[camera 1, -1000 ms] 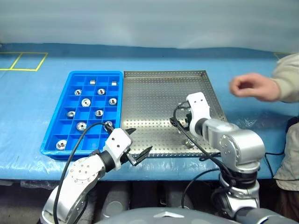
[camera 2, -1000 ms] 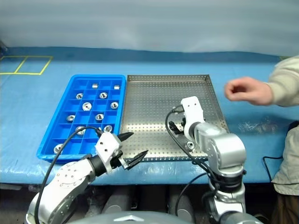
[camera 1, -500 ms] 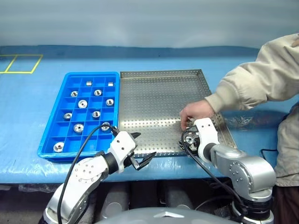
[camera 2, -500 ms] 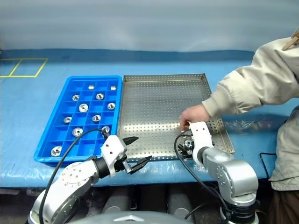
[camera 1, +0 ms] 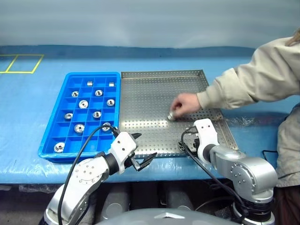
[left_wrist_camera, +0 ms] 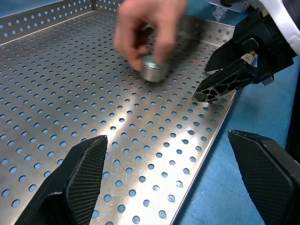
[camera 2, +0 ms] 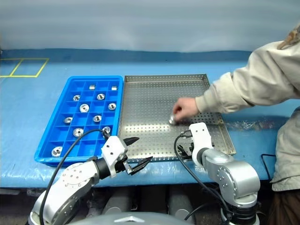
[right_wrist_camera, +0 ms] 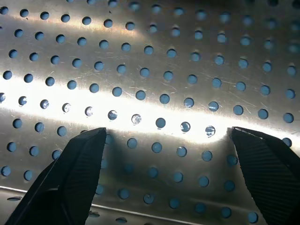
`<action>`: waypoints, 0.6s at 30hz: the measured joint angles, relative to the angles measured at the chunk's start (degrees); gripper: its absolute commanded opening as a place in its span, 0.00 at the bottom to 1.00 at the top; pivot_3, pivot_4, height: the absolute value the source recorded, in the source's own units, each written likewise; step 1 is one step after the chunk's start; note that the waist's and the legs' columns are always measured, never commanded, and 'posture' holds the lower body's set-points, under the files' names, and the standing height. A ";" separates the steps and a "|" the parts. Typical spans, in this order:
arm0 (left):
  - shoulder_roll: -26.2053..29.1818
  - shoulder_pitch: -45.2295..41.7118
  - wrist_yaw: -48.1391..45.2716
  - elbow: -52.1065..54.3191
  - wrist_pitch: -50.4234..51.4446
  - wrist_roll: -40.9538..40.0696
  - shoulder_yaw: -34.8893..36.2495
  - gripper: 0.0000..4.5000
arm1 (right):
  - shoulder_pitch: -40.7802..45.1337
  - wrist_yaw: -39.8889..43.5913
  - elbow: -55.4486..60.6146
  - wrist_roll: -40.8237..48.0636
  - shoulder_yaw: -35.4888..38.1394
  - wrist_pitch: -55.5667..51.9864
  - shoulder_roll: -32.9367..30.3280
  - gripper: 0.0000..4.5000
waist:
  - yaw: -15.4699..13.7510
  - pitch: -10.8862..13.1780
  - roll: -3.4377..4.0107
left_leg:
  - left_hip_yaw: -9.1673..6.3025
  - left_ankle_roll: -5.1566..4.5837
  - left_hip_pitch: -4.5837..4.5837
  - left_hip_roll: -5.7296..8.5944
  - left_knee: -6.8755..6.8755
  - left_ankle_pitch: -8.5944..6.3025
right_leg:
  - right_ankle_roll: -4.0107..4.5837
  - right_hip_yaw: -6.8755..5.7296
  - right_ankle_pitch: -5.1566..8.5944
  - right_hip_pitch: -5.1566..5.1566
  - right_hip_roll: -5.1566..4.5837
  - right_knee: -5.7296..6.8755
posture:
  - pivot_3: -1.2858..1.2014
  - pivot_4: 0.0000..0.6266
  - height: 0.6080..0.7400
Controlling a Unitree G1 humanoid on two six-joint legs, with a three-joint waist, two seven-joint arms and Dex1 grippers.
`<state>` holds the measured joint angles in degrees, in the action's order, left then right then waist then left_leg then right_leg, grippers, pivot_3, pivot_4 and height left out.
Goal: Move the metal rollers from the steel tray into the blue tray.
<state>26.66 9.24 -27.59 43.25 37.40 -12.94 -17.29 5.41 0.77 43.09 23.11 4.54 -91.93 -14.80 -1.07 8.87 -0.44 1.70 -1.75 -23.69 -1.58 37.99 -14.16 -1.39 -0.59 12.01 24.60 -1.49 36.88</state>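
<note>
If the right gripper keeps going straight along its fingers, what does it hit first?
Most likely the bare perforated floor of the steel tray, just inside its near rim. The open right gripper has no roller in front of it.

A person's hand (camera 1: 183, 103) and sleeve (camera 1: 243, 84) reach across the steel tray (camera 1: 145, 98); its perforated floor beside the blue tray (camera 1: 56, 136) lies bare.

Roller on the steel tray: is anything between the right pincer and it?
Yes. A person's hand is on the roller, fingers around it, in the middle of the steel tray. The open right pincer sits empty near the tray's front edge. The hand blocks any approach.
</note>
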 measured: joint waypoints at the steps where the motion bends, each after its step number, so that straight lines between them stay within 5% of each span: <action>1: 0.01 0.00 0.01 0.00 0.00 0.00 0.00 1.00 | 0.04 -0.21 -0.03 0.28 0.00 0.00 0.00 1.00 | 0.00 0.00 0.00 | 0.00 0.00 0.00 0.00 0.00 0.00 | 0.00 0.00 0.00 0.00 0.00 0.00 | 0.55 0.24 1.00; 13: -0.06 -0.63 0.07 -0.03 -0.11 0.03 -0.14 1.00 | 8.41 -1.44 -0.88 -0.27 0.69 0.65 3.49 1.00 | 0.06 0.00 0.00 | 0.02 0.00 0.03 -0.02 0.06 0.00 | -0.02 0.03 -0.02 -0.01 0.05 0.05 | 0.56 0.24 1.00; 18: -0.21 -0.90 0.14 -0.09 -0.16 0.06 -0.24 1.00 | 11.25 -1.67 -7.48 -3.79 -1.53 9.48 4.88 1.00 | -0.18 -0.01 -0.02 | 0.06 -0.02 -0.01 0.04 0.04 -0.01 | -0.06 0.08 -0.04 0.00 0.01 0.00 | 0.56 0.24 1.00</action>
<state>26.45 8.34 -27.45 43.16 37.25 -12.88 -17.53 16.66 -0.90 35.61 19.33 3.02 -82.45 -9.92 -1.26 8.86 -0.45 1.76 -1.77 -23.70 -1.54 38.03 -14.17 -1.45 -0.50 11.97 24.60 -1.48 36.89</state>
